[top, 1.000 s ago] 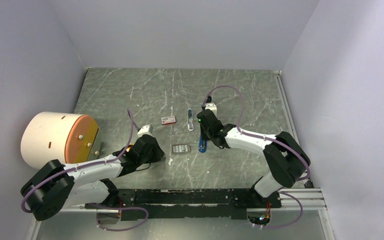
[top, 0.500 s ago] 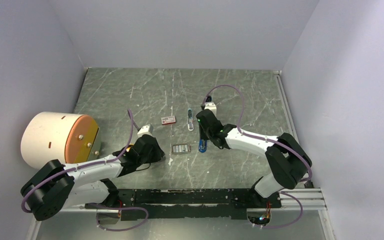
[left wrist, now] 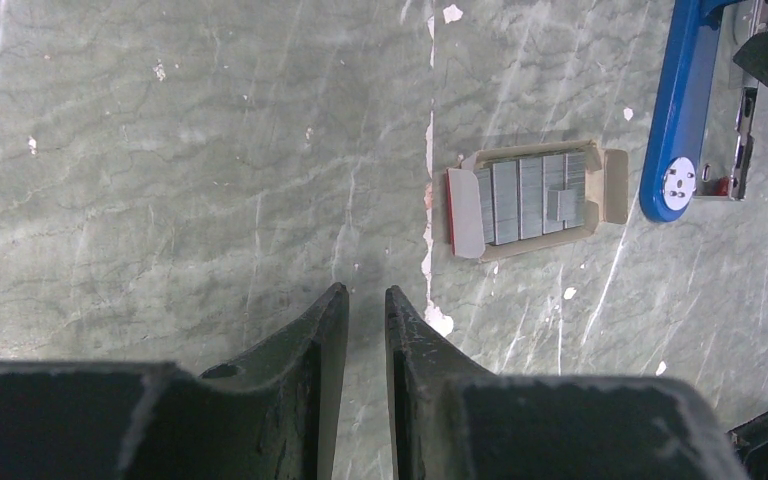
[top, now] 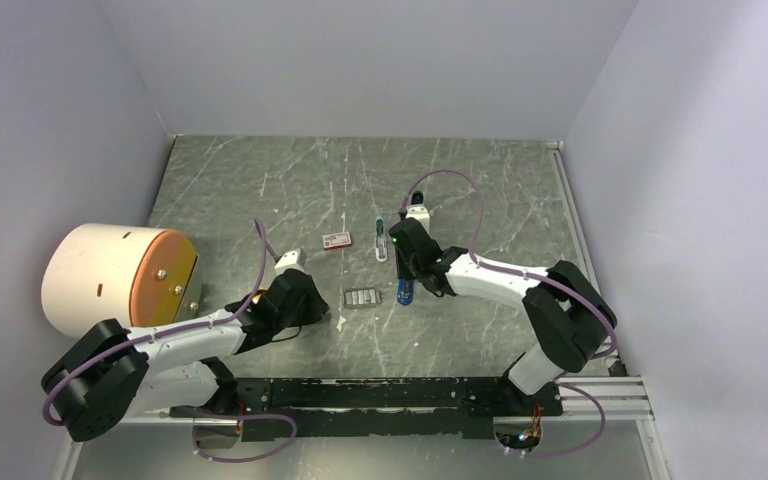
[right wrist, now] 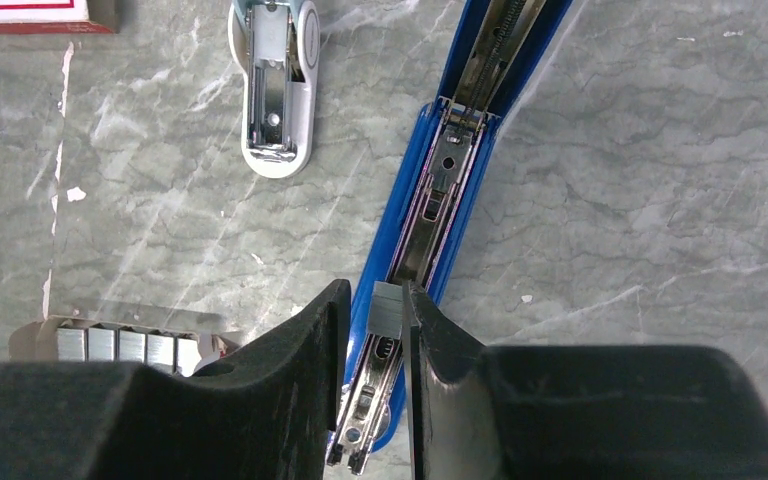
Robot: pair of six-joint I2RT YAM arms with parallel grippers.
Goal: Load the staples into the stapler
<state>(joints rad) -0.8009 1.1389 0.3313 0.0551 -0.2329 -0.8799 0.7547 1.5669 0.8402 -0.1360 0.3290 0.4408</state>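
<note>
The bright blue stapler (right wrist: 460,170) lies opened flat on the table, its metal channel facing up; it also shows in the overhead view (top: 404,292). My right gripper (right wrist: 376,290) straddles that channel with its jaws slightly apart. A short grey block of staples (right wrist: 387,312) sits over the channel against the right finger, with a gap to the left finger. More staples (left wrist: 535,200) lie in an open card tray (top: 362,297) left of the stapler. My left gripper (left wrist: 365,292) hovers low over bare table near the tray, jaws narrowly apart and empty.
A pale blue-grey piece (right wrist: 278,90) lies left of the stapler, and a red-and-white box (top: 336,239) sits to its left. A large white cylinder with an orange face (top: 110,275) stands at the left edge. Grey walls enclose the table.
My right jaws have parted a little around the staple block, and the right gripper has shifted slightly over the stapler. The left arm has not moved.
</note>
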